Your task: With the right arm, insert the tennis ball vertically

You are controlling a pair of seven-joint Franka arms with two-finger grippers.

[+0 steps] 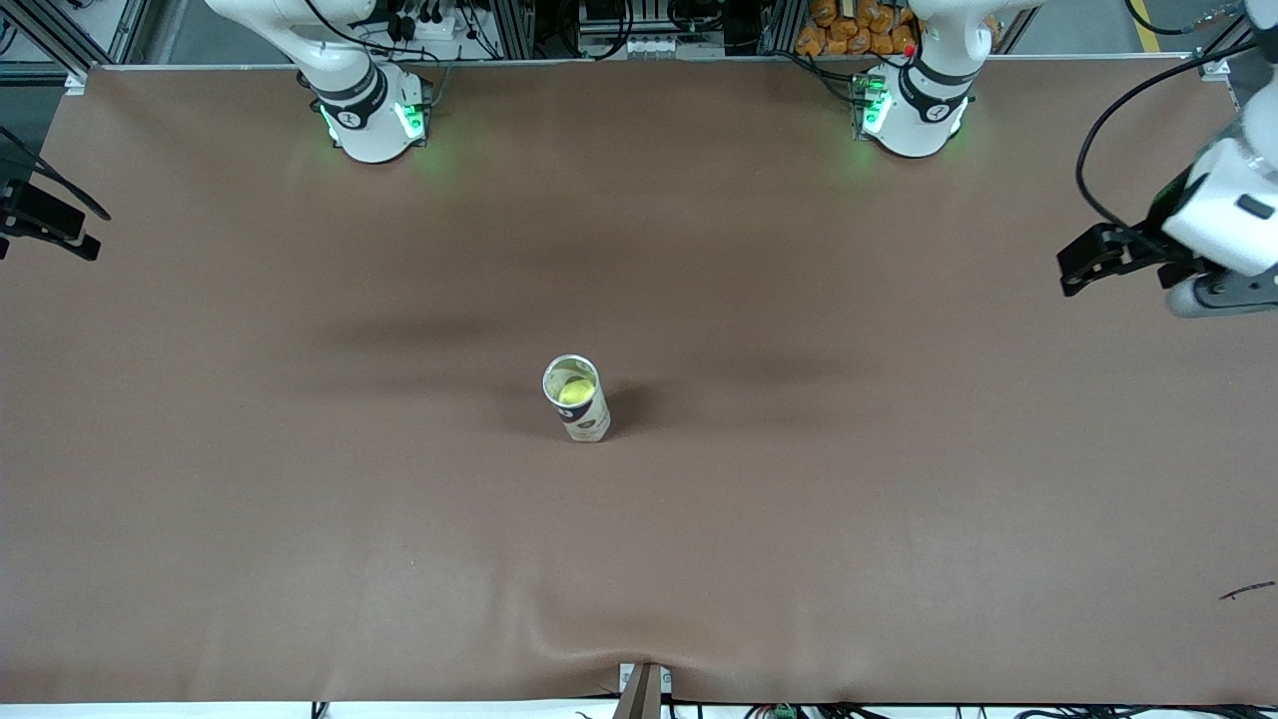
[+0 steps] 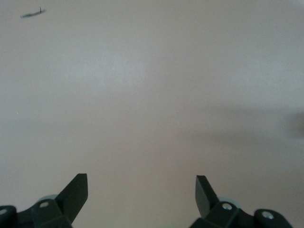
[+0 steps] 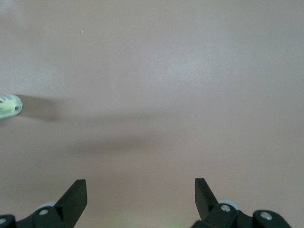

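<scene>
A clear tennis-ball can (image 1: 578,398) stands upright in the middle of the table, its top open. A yellow-green tennis ball (image 1: 574,391) sits inside it. The can's edge also shows in the right wrist view (image 3: 9,105). My right gripper (image 1: 88,232) (image 3: 141,182) is open and empty over the right arm's end of the table, well away from the can. My left gripper (image 1: 1076,266) (image 2: 141,178) is open and empty over the left arm's end of the table.
The brown table cover (image 1: 799,499) is bare around the can. A small dark mark (image 1: 1248,590) lies near the front camera at the left arm's end and also shows in the left wrist view (image 2: 33,14). A clamp (image 1: 644,689) sits at the near table edge.
</scene>
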